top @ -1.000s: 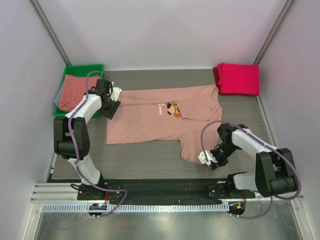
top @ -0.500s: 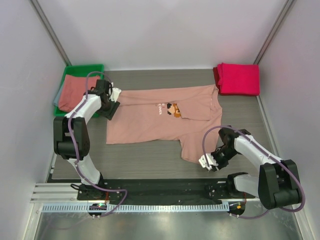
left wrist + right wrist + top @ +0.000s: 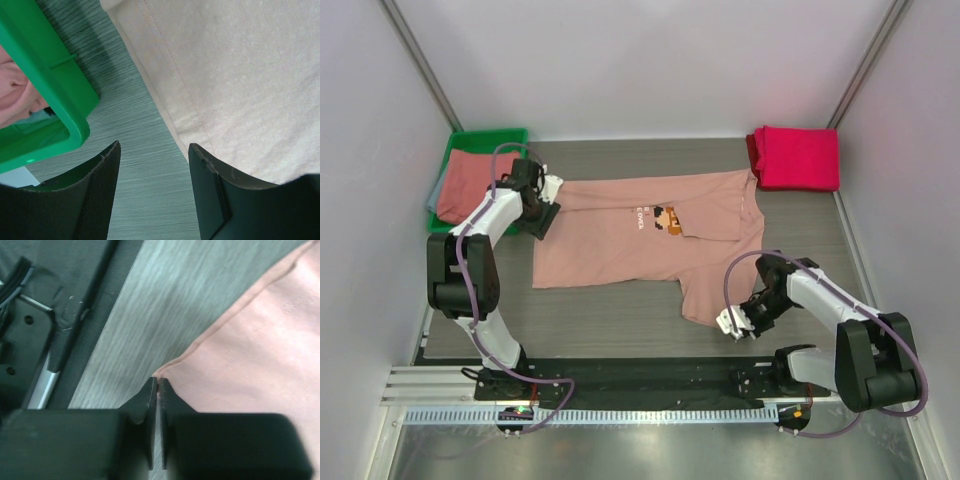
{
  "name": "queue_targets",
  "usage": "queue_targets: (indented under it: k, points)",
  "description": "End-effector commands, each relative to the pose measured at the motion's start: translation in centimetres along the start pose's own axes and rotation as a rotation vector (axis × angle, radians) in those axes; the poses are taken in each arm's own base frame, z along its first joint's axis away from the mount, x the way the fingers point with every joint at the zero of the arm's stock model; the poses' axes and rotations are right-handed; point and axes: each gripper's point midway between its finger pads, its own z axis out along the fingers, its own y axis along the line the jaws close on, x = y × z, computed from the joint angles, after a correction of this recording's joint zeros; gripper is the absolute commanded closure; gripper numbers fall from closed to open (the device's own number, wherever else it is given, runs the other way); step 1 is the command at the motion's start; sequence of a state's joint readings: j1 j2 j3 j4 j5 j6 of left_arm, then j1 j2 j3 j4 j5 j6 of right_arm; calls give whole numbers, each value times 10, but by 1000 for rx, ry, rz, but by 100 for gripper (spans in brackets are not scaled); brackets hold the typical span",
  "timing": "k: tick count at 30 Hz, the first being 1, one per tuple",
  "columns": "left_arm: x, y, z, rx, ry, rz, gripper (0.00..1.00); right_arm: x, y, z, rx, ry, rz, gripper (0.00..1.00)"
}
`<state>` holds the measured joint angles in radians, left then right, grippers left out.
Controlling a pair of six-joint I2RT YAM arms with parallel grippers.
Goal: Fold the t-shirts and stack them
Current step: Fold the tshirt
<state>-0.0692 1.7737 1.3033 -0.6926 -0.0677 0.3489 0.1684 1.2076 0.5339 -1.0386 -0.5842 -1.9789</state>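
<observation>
Nearest the bases, the right gripper (image 3: 157, 383) has slid a little toward the near edge over the last second to reach the salmon-pink t-shirt (image 3: 620, 245) at its near corner, and its jaws have drawn in from a loose gap to a thin slit; in the wrist view the hem corner meets the fingertips, so it appears to be pinched between them, though how much cloth is caught cannot be told. That suggests the grasp for a fold is just being made, with nothing lifted yet; the shirt lies spread print-up across the middle of the table (image 3: 600, 320), one flap hanging toward the near edge. The right arm is bent low, its wrist turned toward that corner. Further back, the left gripper (image 3: 154, 147) has not moved; it hovers wide apart over the shirt's left edge, one finger above cloth, the other above bare table, holding nothing. Beyond sit the green bin (image 3: 485, 138) holding other tees, and the folded magenta t-shirt (image 3: 798, 157) at the far right.
</observation>
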Motion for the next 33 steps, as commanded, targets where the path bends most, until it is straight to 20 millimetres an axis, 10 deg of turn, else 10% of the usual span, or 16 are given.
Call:
queue_targets:
  k: [1, 8, 13, 33]
  points:
    - [-17, 8, -7, -13, -49, 4, 42, 8, -9, 4, -29, 29, -266, 94]
    - [26, 2, -54, 130, 21, -89, 45, 17, -65, -36, 218, 178, -173, 99]
    - [62, -38, -55, 327, 100, -118, 48, 11, -90, -65, 349, 184, 3, 99]
    - [114, -71, -8, 425, 258, -120, 56, 18, -86, -56, 354, 258, 87, 99]
